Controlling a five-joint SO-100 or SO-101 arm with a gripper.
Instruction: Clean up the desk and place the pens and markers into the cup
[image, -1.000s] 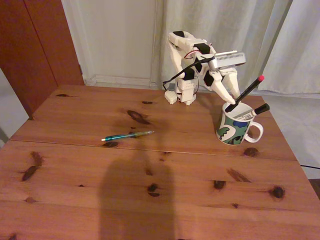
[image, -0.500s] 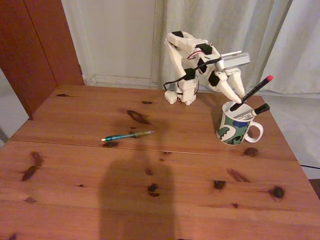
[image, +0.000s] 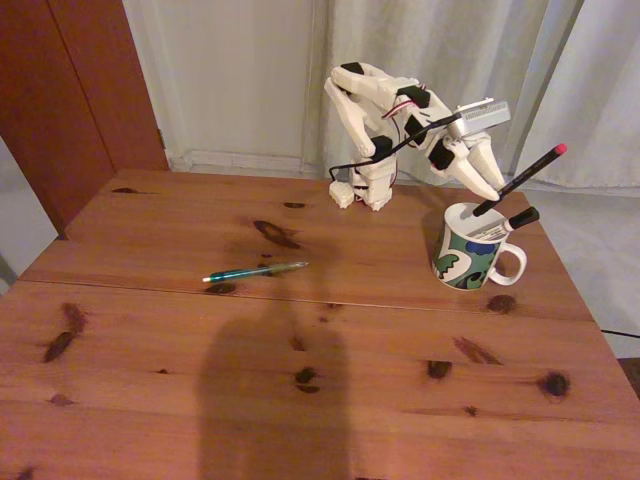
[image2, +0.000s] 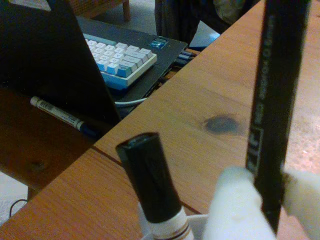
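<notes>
the gripper (image: 487, 200), pinching the black pen (image: 520, 178), is above the cup (image: 473, 254).

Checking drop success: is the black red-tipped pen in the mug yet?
Not in. The thin black pen with red tip is clamped in the white claw, its lower end above the swirl-patterned white ceramic mug.

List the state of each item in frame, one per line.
tool: shut on black pen, above the mug
black pen: held tilted, lower end at the mug rim, red tip up
marker: in the mug, leaning on the rim
mug: upright on the desk
green pen: lying flat on the desk, not picked up
</notes>
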